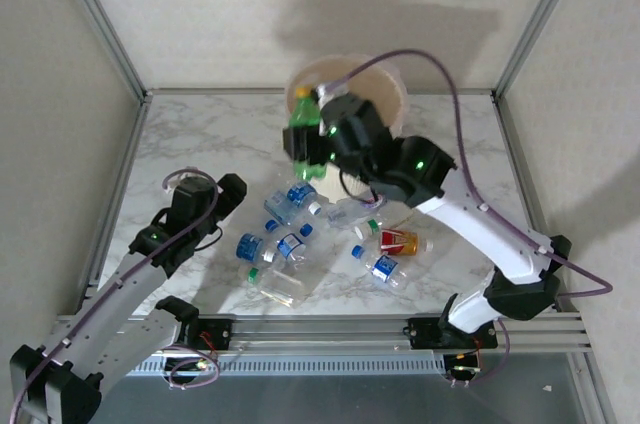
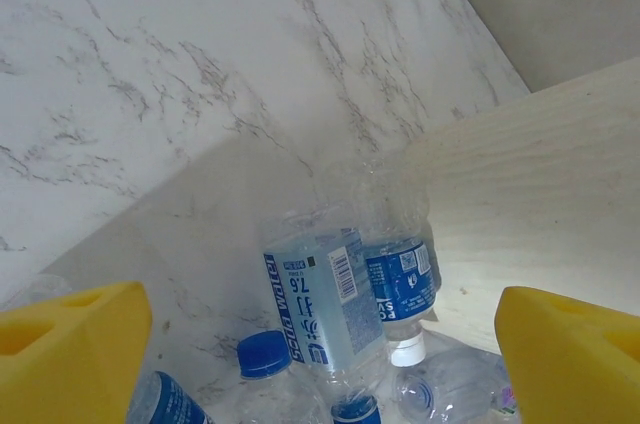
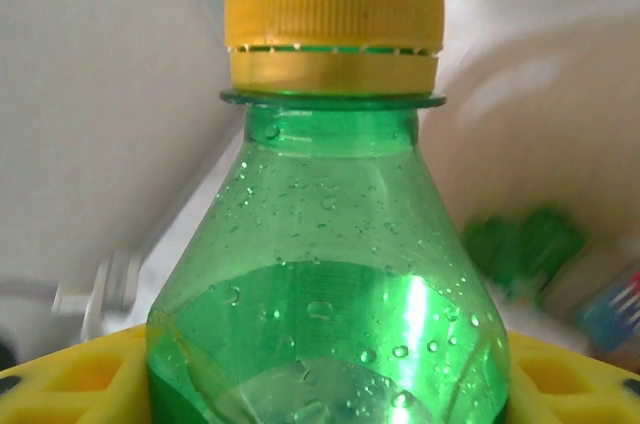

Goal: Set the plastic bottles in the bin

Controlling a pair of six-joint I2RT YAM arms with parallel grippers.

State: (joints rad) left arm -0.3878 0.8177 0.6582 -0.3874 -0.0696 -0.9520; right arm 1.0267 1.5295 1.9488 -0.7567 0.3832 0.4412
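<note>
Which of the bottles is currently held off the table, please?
The yellow-capped green bottle, gripped in the right pincer near the bin; the others lie on the table or in the bin.

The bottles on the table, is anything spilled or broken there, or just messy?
Just messy, as far as I can see. The plastic bottles lie on their sides in a loose jumble on the table, with no puddle showing. The green bottle, held by the right gripper near the bin, has droplets on its wall, cap on.

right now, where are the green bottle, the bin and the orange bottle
green bottle (image 3: 330, 274): right wrist view, on its body
bin (image 1: 335, 60): top view, on its far rim
orange bottle (image 1: 398, 241): top view, on its label
</note>
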